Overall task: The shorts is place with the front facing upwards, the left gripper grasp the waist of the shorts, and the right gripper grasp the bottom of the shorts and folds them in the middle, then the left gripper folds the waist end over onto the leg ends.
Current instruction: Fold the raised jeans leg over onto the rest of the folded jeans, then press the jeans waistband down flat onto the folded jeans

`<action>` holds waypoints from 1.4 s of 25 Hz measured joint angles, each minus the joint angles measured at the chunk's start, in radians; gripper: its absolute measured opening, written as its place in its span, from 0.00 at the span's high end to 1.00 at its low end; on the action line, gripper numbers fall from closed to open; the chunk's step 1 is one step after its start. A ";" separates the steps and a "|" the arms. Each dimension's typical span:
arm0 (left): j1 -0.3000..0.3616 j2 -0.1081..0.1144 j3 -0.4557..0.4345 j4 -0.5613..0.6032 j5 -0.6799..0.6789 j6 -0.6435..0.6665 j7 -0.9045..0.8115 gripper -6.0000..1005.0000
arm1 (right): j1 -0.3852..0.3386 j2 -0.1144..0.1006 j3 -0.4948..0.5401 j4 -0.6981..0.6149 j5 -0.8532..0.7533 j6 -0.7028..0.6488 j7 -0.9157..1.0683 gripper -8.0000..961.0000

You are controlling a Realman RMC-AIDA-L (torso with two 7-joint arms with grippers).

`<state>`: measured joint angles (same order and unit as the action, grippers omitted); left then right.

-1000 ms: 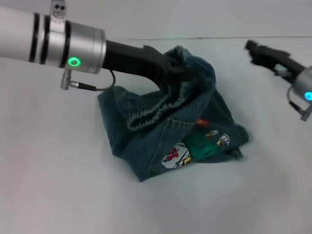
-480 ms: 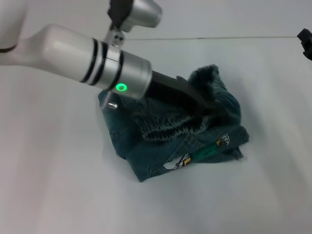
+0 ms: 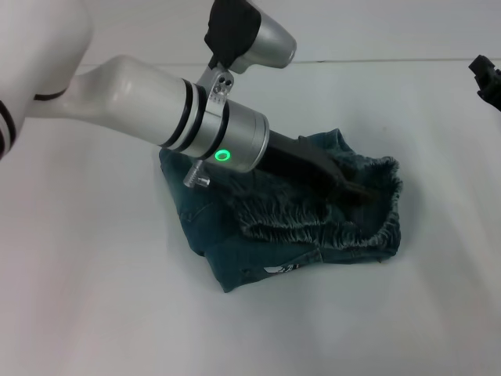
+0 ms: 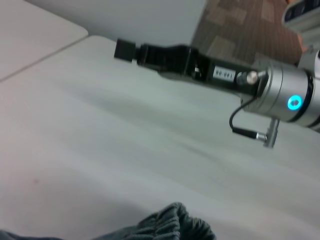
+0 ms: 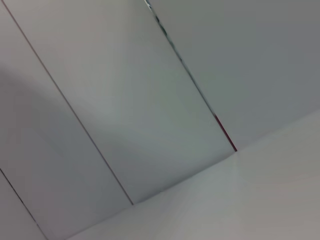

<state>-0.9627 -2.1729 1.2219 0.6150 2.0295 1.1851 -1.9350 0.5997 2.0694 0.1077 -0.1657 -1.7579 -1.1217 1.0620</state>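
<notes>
Shorts point(image 3: 235, 251): washed denim, folded lump. Waist point(image 3: 368, 231): ruffled elastic, 3 o'clock side. My left gripper point(image 3: 356, 192) releases waist. Right gripper point(image 3: 487, 77): 2 o'clock, fingers unreadable to me.

The left gripper point(image 3: 356, 192) rests on the shorts point(image 3: 235, 251), mid-table point(image 3: 94, 298).

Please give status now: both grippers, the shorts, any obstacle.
Left gripper low on gathered elastic waist of blue-green denim shorts, waist end folded over. Right gripper off at far right edge. Nothing in the way.
</notes>
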 joint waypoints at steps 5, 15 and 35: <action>0.055 0.017 -0.014 0.094 -0.001 0.043 -0.031 0.42 | 0.002 0.002 -0.003 0.000 -0.002 0.012 -0.001 0.98; 0.210 0.038 -0.190 0.345 0.184 0.245 -0.097 0.16 | -0.005 -0.004 -0.010 0.000 -0.002 0.039 -0.002 0.98; 0.401 -0.003 0.000 0.530 0.306 0.143 0.143 0.10 | -0.006 0.000 -0.009 0.000 0.002 0.057 -0.002 0.96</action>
<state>-0.5612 -2.1756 1.2223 1.1455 2.3353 1.3283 -1.7922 0.5941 2.0697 0.0986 -0.1657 -1.7555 -1.0651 1.0597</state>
